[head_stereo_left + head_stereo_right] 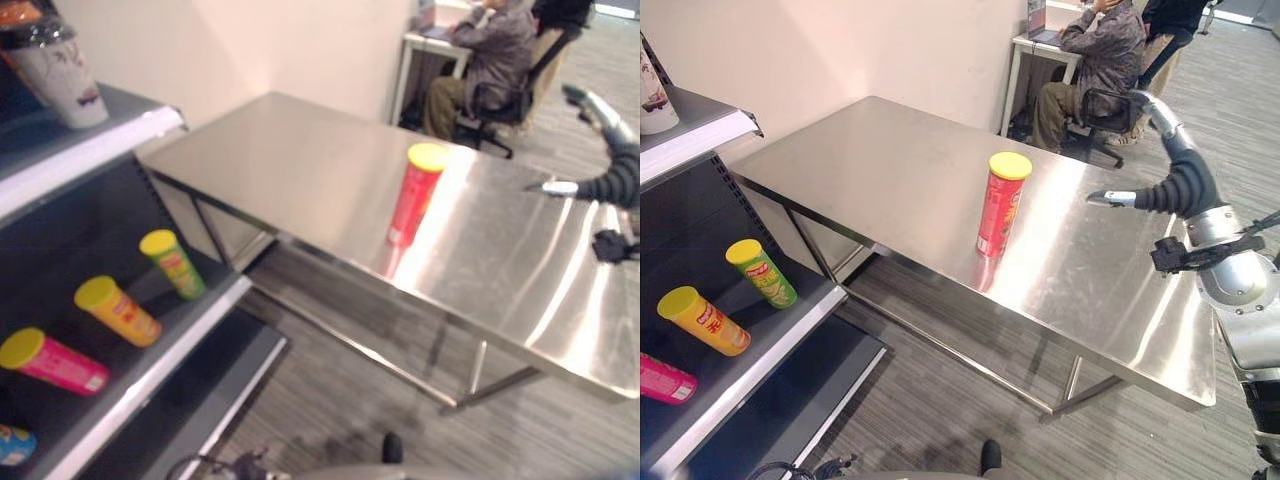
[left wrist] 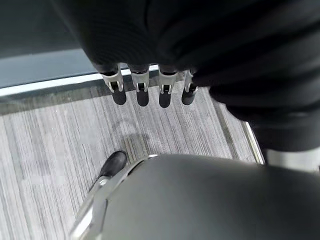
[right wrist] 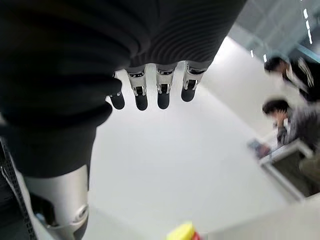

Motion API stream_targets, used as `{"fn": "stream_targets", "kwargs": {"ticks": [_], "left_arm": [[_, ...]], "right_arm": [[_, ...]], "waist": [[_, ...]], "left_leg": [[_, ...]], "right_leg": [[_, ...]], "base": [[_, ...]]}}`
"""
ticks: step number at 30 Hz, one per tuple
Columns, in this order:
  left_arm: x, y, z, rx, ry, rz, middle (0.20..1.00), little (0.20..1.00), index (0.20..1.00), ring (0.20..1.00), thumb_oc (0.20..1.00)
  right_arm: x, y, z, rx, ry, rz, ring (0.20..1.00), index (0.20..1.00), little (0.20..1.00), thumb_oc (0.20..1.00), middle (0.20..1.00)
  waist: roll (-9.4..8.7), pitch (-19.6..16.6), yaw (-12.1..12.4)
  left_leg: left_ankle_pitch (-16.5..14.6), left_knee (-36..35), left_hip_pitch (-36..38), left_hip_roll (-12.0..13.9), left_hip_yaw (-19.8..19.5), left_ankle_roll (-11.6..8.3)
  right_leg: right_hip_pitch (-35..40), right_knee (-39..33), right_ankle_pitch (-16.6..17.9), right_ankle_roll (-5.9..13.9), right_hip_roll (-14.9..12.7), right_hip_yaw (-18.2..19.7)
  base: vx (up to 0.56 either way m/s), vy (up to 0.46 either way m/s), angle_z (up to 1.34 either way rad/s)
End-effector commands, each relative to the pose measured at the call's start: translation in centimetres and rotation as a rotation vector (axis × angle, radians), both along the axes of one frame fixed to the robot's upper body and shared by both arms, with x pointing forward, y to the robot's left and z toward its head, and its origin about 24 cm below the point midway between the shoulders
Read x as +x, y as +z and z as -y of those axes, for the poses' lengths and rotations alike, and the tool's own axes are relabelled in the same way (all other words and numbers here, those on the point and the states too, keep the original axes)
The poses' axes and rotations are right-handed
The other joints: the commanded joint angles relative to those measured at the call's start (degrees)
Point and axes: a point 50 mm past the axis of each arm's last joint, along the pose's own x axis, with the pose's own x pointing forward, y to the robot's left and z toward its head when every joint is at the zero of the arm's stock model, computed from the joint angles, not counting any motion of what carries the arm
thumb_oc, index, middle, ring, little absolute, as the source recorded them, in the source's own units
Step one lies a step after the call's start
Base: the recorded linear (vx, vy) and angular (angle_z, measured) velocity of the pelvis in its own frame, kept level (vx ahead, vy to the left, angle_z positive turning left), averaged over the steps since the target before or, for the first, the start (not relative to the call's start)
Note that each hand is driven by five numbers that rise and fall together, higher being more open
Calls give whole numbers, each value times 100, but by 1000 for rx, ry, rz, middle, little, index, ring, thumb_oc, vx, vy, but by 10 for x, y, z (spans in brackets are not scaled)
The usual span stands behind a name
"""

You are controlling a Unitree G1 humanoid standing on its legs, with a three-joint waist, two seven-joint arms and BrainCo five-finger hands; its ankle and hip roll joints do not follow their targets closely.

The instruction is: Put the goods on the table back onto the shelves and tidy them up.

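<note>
A red can with a yellow lid (image 1: 1000, 205) stands upright near the middle of the steel table (image 1: 890, 170). Its lid (image 3: 182, 232) also shows in the right wrist view. My right hand (image 1: 1170, 190) is raised over the table's right part, well apart from the can, fingers (image 3: 162, 90) relaxed and holding nothing. Hanging low above the floor, my left hand (image 2: 141, 85) is open and holds nothing. On the dark shelf (image 1: 150, 375) at left stand a green can (image 1: 172, 262), an orange can (image 1: 117, 310), a pink can (image 1: 55, 362) and a blue one (image 1: 15, 443).
A white cup (image 1: 65, 70) stands on the upper shelf board. Behind the table a person sits on an office chair (image 1: 1095, 60) at a white desk, another person (image 1: 1170, 20) beside them. Grey floor lies between shelf and table.
</note>
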Motion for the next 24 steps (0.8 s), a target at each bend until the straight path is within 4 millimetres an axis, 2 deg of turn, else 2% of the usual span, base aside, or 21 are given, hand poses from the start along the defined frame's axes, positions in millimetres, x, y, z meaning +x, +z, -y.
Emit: {"fn": "stream_targets", "kwargs": {"ticks": [1,4,7,16,23,24], "left_arm": [[-12,-7,23,-64,9,-53,1000,1000,1000,1000,1000],[-11,-7,24,-64,13,-53,1000,1000,1000,1000,1000],[-8,-7,25,-63,11,-49,1000,1000,1000,1000,1000],[-6,-8,24,-63,50,-51,1000,1000,1000,1000,1000],[-6,-8,24,-67,85,-50,1000,1000,1000,1000,1000],[-8,-8,24,-69,102,-55,1000,1000,1000,1000,1000]], "right_arm": [[8,28,0,13,29,64,1000,1000,1000,1000,1000],[16,24,-3,6,32,34,1000,1000,1000,1000,1000],[33,16,-13,-8,46,-23,1000,1000,1000,1000,1000],[51,8,-23,-59,43,-91,1000,1000,1000,1000,1000],[57,4,-14,-115,-35,-104,1000,1000,1000,1000,1000],[59,-2,-13,-136,-52,-122,1000,1000,1000,1000,1000]], "waist": [[-89,-226,392],[-93,-234,416],[-114,-244,513],[-170,-243,589],[-212,-222,630],[-221,-215,653]], "left_leg": [[-326,12,-131,336,-733,-179],[-310,12,-137,357,-747,-198],[-284,12,-158,398,-782,-236],[-275,12,-176,420,-824,-270],[-289,12,-200,437,-870,-280],[-294,12,-199,437,-875,-275]], "right_leg": [[153,43,-263,328,-274,-115],[172,43,-283,319,-267,-144],[238,43,-328,300,-264,-208],[311,43,-343,296,-297,-307],[346,43,-351,308,-312,-363],[345,43,-355,312,-324,-360]], "base": [[31,-14,7],[36,-13,9],[45,-7,8],[15,1,8],[28,4,5],[38,8,6]]}}
